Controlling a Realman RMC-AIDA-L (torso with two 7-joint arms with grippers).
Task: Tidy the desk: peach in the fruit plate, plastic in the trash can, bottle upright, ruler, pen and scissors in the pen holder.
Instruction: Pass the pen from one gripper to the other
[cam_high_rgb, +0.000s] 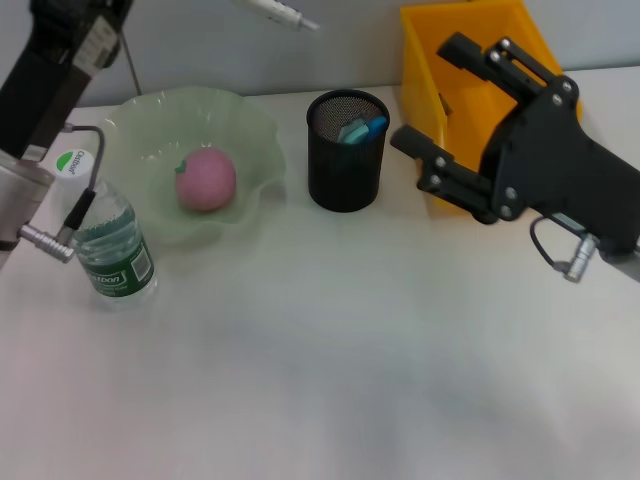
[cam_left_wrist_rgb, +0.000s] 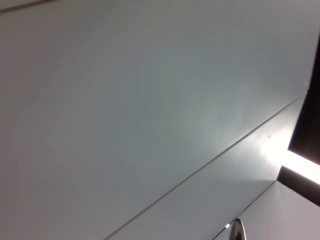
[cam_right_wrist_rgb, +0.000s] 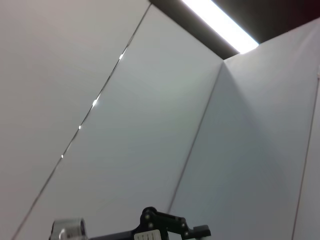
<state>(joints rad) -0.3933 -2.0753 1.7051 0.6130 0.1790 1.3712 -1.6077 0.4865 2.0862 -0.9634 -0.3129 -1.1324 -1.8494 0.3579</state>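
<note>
A pink peach (cam_high_rgb: 206, 180) lies in the pale green fruit plate (cam_high_rgb: 255, 135) at the back left. In front of the plate's left side the clear bottle (cam_high_rgb: 115, 248) stands upright, close to my left arm. The black mesh pen holder (cam_high_rgb: 346, 150) holds blue-handled items (cam_high_rgb: 360, 128); which ones I cannot tell. A white pen-like thing (cam_high_rgb: 283, 13) pokes in from the top edge. My right gripper (cam_high_rgb: 424, 92) hangs open and empty at the near left side of the yellow trash can (cam_high_rgb: 430, 40). The plastic bottle is in plain view. The left gripper is out of view.
The white desk (cam_high_rgb: 330, 360) stretches in front of the objects. A small white and green lid sits on top of the bottle. Both wrist views show mostly walls and ceiling, with a ceiling light strip (cam_right_wrist_rgb: 220, 26).
</note>
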